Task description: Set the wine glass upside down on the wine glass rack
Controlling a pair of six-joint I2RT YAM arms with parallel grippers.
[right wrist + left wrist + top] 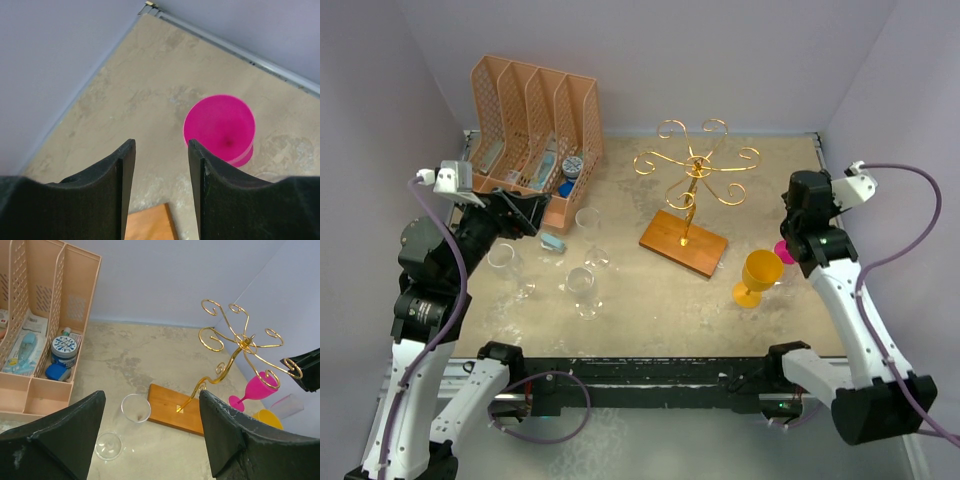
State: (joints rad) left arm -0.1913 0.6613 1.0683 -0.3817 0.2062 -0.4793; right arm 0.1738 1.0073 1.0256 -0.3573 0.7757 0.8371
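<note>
The gold wire rack stands on its brown wooden base mid-table, with nothing hanging on it. It also shows in the left wrist view. Several clear wine glasses stand left of it. A yellow wine glass and a pink one stand to its right. My left gripper is open and empty by the organizer, with a clear glass below and between its fingers. My right gripper is open and empty, just above the pink glass.
An orange plastic file organizer with small items stands at the back left. Light walls close in the table on three sides. A small teal object lies in front of the organizer.
</note>
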